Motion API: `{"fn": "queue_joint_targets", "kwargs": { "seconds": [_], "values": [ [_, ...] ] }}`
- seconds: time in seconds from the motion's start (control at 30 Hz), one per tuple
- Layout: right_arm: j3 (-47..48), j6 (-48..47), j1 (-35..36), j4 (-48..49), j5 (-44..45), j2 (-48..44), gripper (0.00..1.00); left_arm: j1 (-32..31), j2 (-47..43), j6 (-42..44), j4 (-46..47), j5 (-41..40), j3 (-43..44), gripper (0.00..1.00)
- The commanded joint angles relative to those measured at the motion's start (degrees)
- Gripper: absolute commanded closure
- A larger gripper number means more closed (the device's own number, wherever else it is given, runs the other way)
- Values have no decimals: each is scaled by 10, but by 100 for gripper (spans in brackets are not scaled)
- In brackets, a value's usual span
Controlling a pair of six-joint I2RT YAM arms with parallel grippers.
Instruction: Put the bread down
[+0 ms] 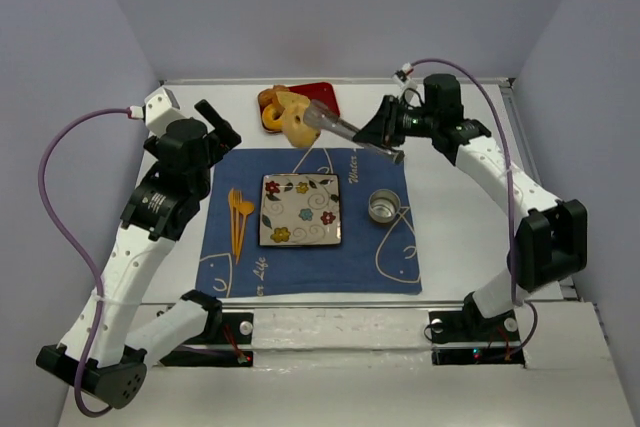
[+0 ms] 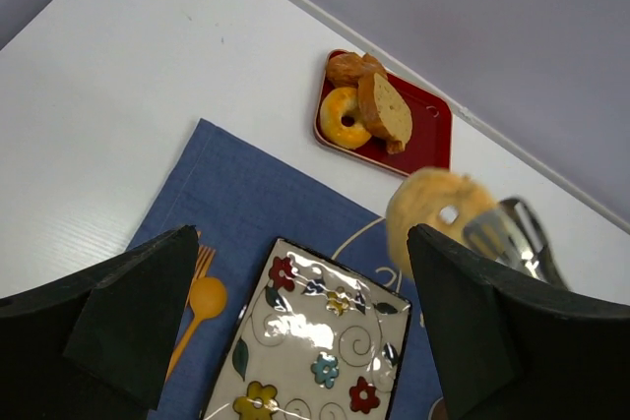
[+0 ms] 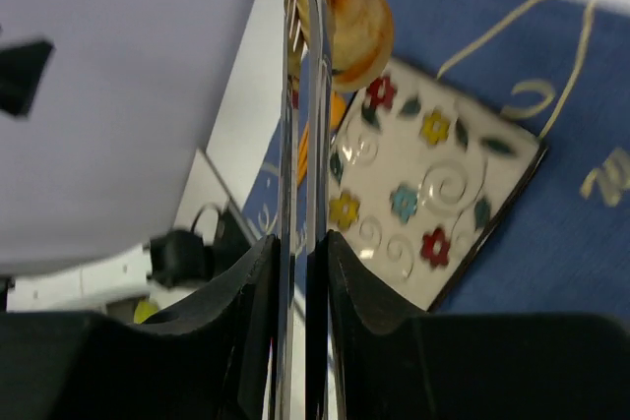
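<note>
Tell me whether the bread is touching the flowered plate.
Apart. The top view shows the bread, held in the tongs, with a strip of blue mat between it and the plate.

R end effector (image 1: 380, 134) clamped on tongs (image 1: 340, 128), bread (image 1: 297, 124) in tong tips, by red tray (image 1: 323, 93)

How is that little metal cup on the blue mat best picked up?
Grip the metal cup across its round rim, coming straight down from above. It stands upright with its mouth open, and nothing crowds it on the mat.
</note>
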Motion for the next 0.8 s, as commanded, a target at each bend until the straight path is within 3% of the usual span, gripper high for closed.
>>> {"fn": "queue_joint_targets", "kwargs": {
  "seconds": [0.0,0.1,0.23,0.53,0.57,0.6,0.77],
  "values": [
    [-82,-68,36,-61,-92,-79,93,0,-10,-2,25,-11,-5,1],
    [-154,-100,48,-72,-117,-127,93,0,-4,-3,29,-9,-6,1],
    [-190,-114,72,-99,-171,-119,93,0,13,1,35,14,-5,1],
    [-189,-129,78,-119,-43,-75,92,0,15,2,25,24,2,1],
    [-187,-127,78,-121,-34,-63,81,0,11,2,26,22,2,1],
    [-183,-126,78,-120,-21,-59,63,0,6,2,26,20,-2,1],
    [-162,-123,78,-121,25,-50,36,-1,-7,4,38,21,-10,1]
  ]
}}
